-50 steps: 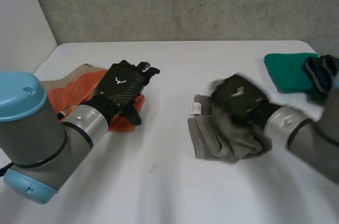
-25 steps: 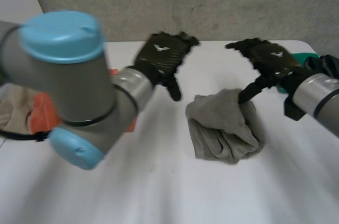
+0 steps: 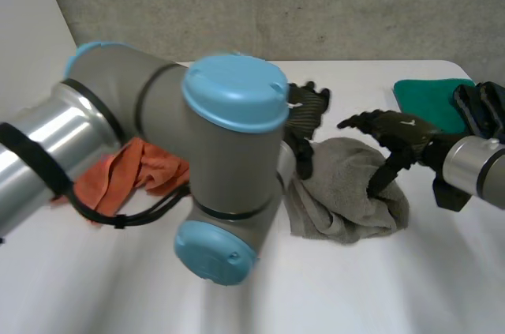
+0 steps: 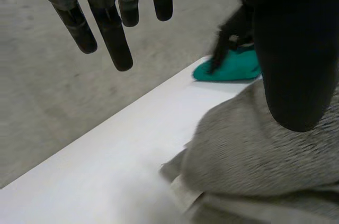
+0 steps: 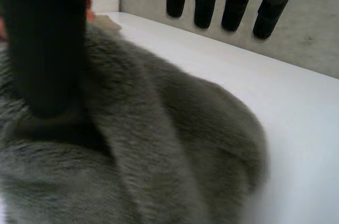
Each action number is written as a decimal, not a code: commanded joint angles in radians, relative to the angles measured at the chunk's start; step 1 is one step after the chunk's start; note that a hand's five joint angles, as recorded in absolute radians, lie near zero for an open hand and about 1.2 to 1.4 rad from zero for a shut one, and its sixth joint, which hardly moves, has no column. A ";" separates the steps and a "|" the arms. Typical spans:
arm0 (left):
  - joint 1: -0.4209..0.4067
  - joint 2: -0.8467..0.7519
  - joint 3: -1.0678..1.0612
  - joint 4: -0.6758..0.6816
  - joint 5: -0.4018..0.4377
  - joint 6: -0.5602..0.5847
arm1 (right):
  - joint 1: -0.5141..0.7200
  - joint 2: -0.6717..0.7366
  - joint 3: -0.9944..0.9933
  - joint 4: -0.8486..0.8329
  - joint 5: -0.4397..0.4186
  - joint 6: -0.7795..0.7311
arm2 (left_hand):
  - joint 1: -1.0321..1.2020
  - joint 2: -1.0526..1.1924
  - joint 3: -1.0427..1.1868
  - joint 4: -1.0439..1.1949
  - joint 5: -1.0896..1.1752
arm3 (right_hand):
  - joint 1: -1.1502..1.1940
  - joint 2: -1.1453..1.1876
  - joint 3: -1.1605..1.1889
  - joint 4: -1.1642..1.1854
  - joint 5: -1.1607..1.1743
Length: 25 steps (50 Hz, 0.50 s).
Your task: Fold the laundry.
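A crumpled grey towel (image 3: 347,196) lies right of the table's middle. My left hand (image 3: 308,109) hovers at its far left edge, mostly hidden behind my own left arm. In the left wrist view the fingers (image 4: 108,33) are straight and spread, and the thumb hangs just above the towel (image 4: 254,155); this hand is open. My right hand (image 3: 398,130) stands over the towel's right side, open, fingers spread, thumb pointing down onto the cloth. The right wrist view has its straight fingers (image 5: 233,1) above the towel (image 5: 159,155), nothing pinched.
An orange cloth (image 3: 134,172) lies bunched at the left, partly behind my left arm. A folded green cloth (image 3: 430,105) and a dark garment (image 3: 481,109) sit at the far right corner. The white table (image 3: 355,287) ends at a grey wall.
My left arm swung right from the orange cloth and its hand reached the towel's far left edge. My right hand let go of the towel, opened, rose, then came down over its right side.
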 commanded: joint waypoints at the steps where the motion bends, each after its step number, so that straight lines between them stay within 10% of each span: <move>1: 0.099 0.161 -0.218 0.090 0.014 -0.005 | 0.124 0.001 0.089 -0.174 0.070 0.029 | -0.016 -0.034 -0.346 -0.032 -0.049 | 0.634 0.633 0.635 0.645 0.638; 6: 0.142 0.249 -0.329 0.173 0.052 -0.011 | 0.187 0.044 0.097 -0.265 0.175 0.019 | -0.016 -0.034 -0.346 -0.032 -0.049 | 0.631 0.629 0.631 0.641 0.634; 12: 0.157 0.301 -0.369 0.179 0.097 -0.011 | 0.192 0.015 0.043 -0.171 0.248 0.026 | -0.016 -0.034 -0.346 -0.032 -0.049 | -0.138 -0.140 -0.138 -0.127 -0.134; 25: 0.122 0.272 -0.220 0.116 0.126 -0.025 | 0.100 -0.226 -0.033 0.068 0.230 0.020 | -0.016 -0.034 -0.346 -0.032 -0.049 | -0.154 -0.155 -0.153 -0.143 -0.150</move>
